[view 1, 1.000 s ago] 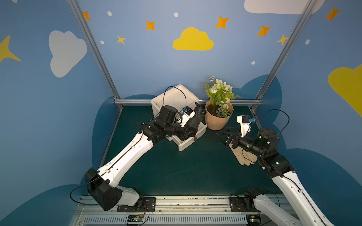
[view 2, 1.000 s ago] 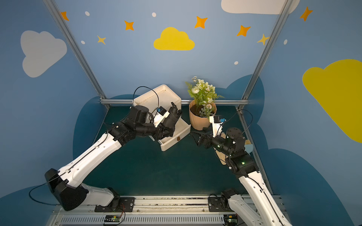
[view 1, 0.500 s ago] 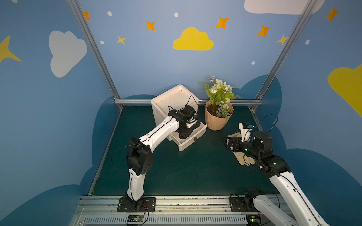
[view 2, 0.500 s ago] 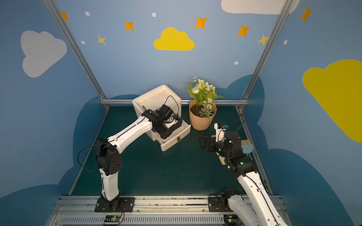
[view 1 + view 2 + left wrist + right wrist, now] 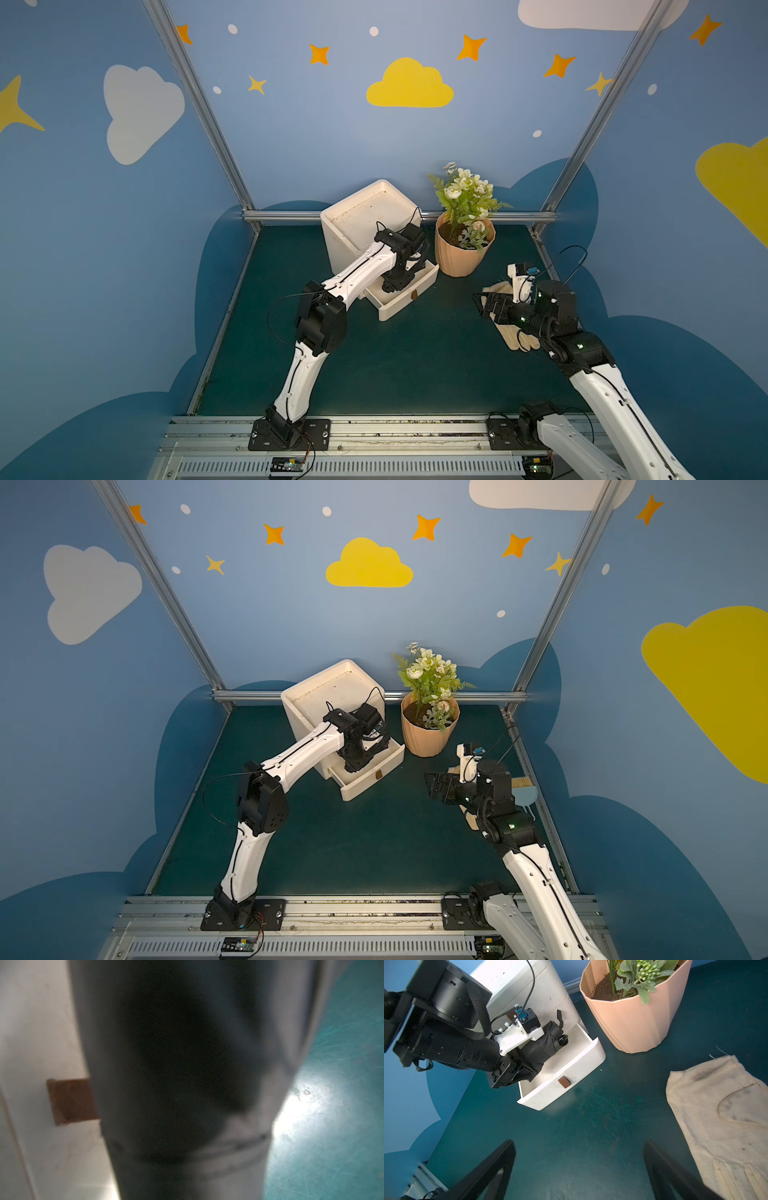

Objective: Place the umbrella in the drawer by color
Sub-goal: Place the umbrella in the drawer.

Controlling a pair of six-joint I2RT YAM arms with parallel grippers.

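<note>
Left tool (image 5: 519, 1075) now lower, tight around umbrella (image 5: 548, 1043) inside drawer (image 5: 566, 1093); right tool (image 5: 578, 1147) spread.

- You are looking at a robot lab cell dressed up like a playroom.
- Blue walls (image 5: 311, 137) painted with clouds (image 5: 409, 83) and stars (image 5: 471, 47) close it in on three sides, joined by bare aluminium posts (image 5: 202, 108).
- A left arm (image 5: 299, 382) and a right arm (image 5: 602, 399), both white, are bolted to a metal rail (image 5: 415, 432) along the front.
- The green mat (image 5: 591, 1126) is scratched and holds props: a drawer box (image 5: 361, 220), a potted plant (image 5: 461, 259) and a glove (image 5: 515, 338).
</note>
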